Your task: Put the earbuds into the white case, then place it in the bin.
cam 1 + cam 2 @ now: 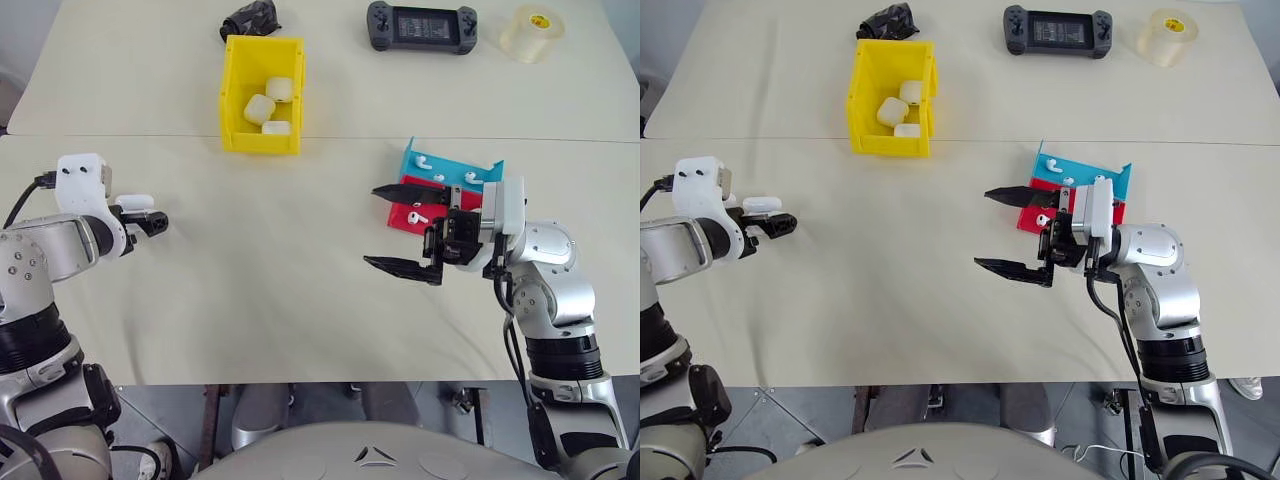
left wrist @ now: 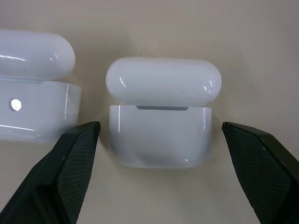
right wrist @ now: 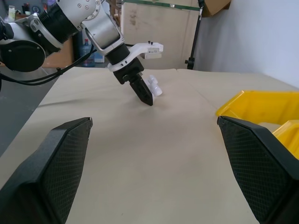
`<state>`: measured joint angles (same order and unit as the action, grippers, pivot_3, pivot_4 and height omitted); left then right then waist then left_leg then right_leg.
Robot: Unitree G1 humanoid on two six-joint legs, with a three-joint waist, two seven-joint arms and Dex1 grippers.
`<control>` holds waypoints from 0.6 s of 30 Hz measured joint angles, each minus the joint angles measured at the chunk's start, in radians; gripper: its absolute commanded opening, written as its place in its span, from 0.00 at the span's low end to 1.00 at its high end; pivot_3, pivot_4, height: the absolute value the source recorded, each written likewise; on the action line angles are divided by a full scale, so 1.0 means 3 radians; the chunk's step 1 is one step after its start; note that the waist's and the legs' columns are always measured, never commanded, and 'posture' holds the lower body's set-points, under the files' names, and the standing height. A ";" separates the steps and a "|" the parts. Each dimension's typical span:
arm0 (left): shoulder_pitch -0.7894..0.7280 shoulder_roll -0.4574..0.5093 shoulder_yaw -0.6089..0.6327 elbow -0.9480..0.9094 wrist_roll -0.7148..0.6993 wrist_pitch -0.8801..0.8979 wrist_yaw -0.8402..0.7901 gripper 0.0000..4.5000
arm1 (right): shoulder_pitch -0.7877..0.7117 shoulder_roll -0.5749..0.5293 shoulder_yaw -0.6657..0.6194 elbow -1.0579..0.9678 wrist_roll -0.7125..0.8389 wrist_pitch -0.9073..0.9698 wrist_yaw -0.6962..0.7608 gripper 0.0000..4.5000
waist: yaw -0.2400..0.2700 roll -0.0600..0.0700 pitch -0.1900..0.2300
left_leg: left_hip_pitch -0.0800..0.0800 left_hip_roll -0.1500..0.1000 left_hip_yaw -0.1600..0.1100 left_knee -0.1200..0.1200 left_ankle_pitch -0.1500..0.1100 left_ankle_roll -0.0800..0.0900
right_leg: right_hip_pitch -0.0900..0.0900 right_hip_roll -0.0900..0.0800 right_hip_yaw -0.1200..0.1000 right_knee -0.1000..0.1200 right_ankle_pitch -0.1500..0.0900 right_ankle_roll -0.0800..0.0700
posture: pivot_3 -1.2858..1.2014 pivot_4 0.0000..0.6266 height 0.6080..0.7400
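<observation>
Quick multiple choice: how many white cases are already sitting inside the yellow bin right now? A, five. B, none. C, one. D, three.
D: the left eye view shows three white cases lying inside the yellow bin.
</observation>
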<state>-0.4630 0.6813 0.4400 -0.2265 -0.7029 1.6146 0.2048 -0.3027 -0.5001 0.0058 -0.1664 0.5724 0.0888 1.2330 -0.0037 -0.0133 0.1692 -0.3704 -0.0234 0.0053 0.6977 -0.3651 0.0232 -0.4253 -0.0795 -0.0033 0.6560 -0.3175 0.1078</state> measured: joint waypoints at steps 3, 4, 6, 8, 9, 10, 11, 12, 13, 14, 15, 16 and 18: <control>-0.0038 0.0006 -0.0048 0.0037 -0.0007 0.0000 0.0029 0.99 | 0.0000 0.0015 0.0003 -0.0013 0.0000 -0.0001 -0.0013 1.00 | 0.0002 0.0000 0.0000 | 0.0000 0.0000 -0.0001 0.0000 0.0000 0.0000 | 0.0000 0.0000 0.0000 0.0000 0.0000 0.0000 | 0.52 0.24 1.00; -0.0048 0.0007 -0.0061 0.0047 -0.0011 0.0000 0.0042 0.99 | 0.0000 0.0022 0.0011 -0.0013 0.0000 -0.0001 -0.0020 1.00 | 0.0001 0.0000 0.0000 | 0.0000 0.0000 -0.0001 0.0000 0.0000 0.0000 | 0.0000 0.0000 0.0000 0.0000 0.0000 0.0000 | 0.52 0.24 1.00; -0.0054 0.0023 -0.0066 0.0072 -0.0030 -0.0001 0.0053 0.95 | 0.0000 0.0034 0.0041 -0.0014 0.0000 -0.0001 -0.0035 1.00 | 0.0001 0.0000 0.0000 | 0.0001 0.0000 -0.0001 0.0000 0.0000 0.0000 | 0.0000 0.0000 0.0000 0.0000 0.0000 0.0000 | 0.52 0.24 1.00; -0.0051 0.0039 -0.0067 0.0092 -0.0054 -0.0010 0.0069 0.85 | -0.0002 0.0045 0.0046 -0.0014 0.0000 -0.0001 -0.0049 1.00 | 0.0001 0.0001 0.0000 | 0.0001 -0.0001 -0.0001 0.0000 0.0000 0.0000 | 0.0000 -0.0001 0.0000 0.0000 0.0000 0.0000 | 0.52 0.24 1.00; -0.0040 0.0061 -0.0067 0.0098 -0.0073 -0.0013 0.0075 0.79 | -0.0002 0.0046 0.0047 -0.0014 0.0000 -0.0001 -0.0060 1.00 | 0.0000 0.0001 0.0000 | 0.0001 -0.0001 -0.0001 0.0000 0.0000 0.0000 | 0.0000 -0.0001 0.0000 0.0000 0.0000 0.0000 | 0.52 0.24 1.00; -0.0027 0.0073 -0.0065 0.0099 -0.0091 -0.0017 0.0080 0.71 | -0.0003 0.0047 0.0047 -0.0014 -0.0001 -0.0002 -0.0067 1.00 | -0.0001 0.0001 0.0001 | 0.0001 -0.0001 -0.0001 0.0000 0.0000 0.0000 | 0.0000 -0.0001 0.0000 0.0000 0.0000 0.0000 | 0.52 0.24 1.00; 0.0000 0.0084 -0.0059 0.0093 -0.0120 -0.0034 0.0087 0.65 | -0.0005 0.0053 0.0047 -0.0014 -0.0001 -0.0003 -0.0075 1.00 | -0.0003 0.0002 0.0001 | 0.0001 -0.0001 0.0000 0.0000 0.0000 0.0000 | 0.0000 -0.0001 0.0000 0.0000 0.0000 0.0000 | 0.52 0.24 1.00; 0.0013 0.0088 -0.0053 0.0089 -0.0133 -0.0042 0.0095 0.65 | -0.0005 0.0055 0.0047 -0.0014 -0.0001 -0.0003 -0.0081 1.00 | -0.0003 0.0002 0.0001 | 0.0001 -0.0001 -0.0001 0.0000 0.0000 0.0000 | 0.0000 -0.0001 0.0000 -0.0001 0.0000 0.0000 | 0.52 0.24 1.00; 0.0031 0.0090 -0.0045 0.0072 -0.0144 -0.0044 0.0107 0.65 | -0.0007 0.0060 0.0047 -0.0014 -0.0001 -0.0003 -0.0086 1.00 | -0.0003 0.0002 0.0001 | 0.0002 -0.0001 -0.0001 0.0000 0.0000 0.0000 | 0.0000 -0.0001 0.0000 -0.0001 0.0000 0.0000 | 0.52 0.24 1.00; 0.0062 0.0096 -0.0031 0.0041 -0.0163 -0.0044 0.0107 0.65 | -0.0006 0.0065 0.0048 -0.0014 -0.0001 -0.0004 -0.0089 1.00 | -0.0006 0.0002 0.0001 | 0.0002 -0.0001 0.0000 0.0000 0.0000 0.0000 | 0.0000 -0.0001 0.0000 -0.0001 0.0000 0.0000 | 0.52 0.24 1.00; 0.0103 0.0101 -0.0022 -0.0005 -0.0180 -0.0044 0.0100 0.65 | -0.0006 0.0065 0.0048 -0.0014 -0.0002 -0.0004 -0.0091 1.00 | -0.0008 0.0002 0.0001 | 0.0001 -0.0001 0.0000 -0.0001 0.0000 0.0000 | 0.0000 -0.0001 0.0000 0.0000 0.0000 0.0000 | 0.52 0.24 1.00; 0.0120 0.0109 -0.0019 -0.0020 -0.0187 -0.0044 0.0086 0.65 | -0.0007 0.0065 0.0048 -0.0014 -0.0002 -0.0004 -0.0092 1.00 | -0.0009 0.0002 0.0001 | 0.0001 0.0000 0.0000 -0.0001 0.0000 0.0000 | 0.0000 -0.0001 0.0000 -0.0001 0.0000 0.0000 | 0.52 0.24 1.00; 0.0185 0.0123 0.0007 -0.0110 -0.0170 -0.0048 -0.0009 0.65 | -0.0011 0.0066 0.0049 -0.0013 -0.0004 -0.0005 -0.0092 1.00 | -0.0008 0.0003 0.0001 | 0.0001 0.0000 0.0000 -0.0001 0.0000 0.0000 | 0.0000 -0.0001 0.0000 -0.0003 0.0000 0.0000 | 0.52 0.24 1.00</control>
<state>-0.4076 0.7182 0.4422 -0.2595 -0.7540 1.6003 0.2022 -0.3061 -0.4803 0.0204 -0.1705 0.5714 0.0873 1.2054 -0.0062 -0.0126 0.1696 -0.3701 -0.0235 0.0052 0.6975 -0.3651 0.0231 -0.4252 -0.0797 -0.0033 0.6551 -0.3175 0.1077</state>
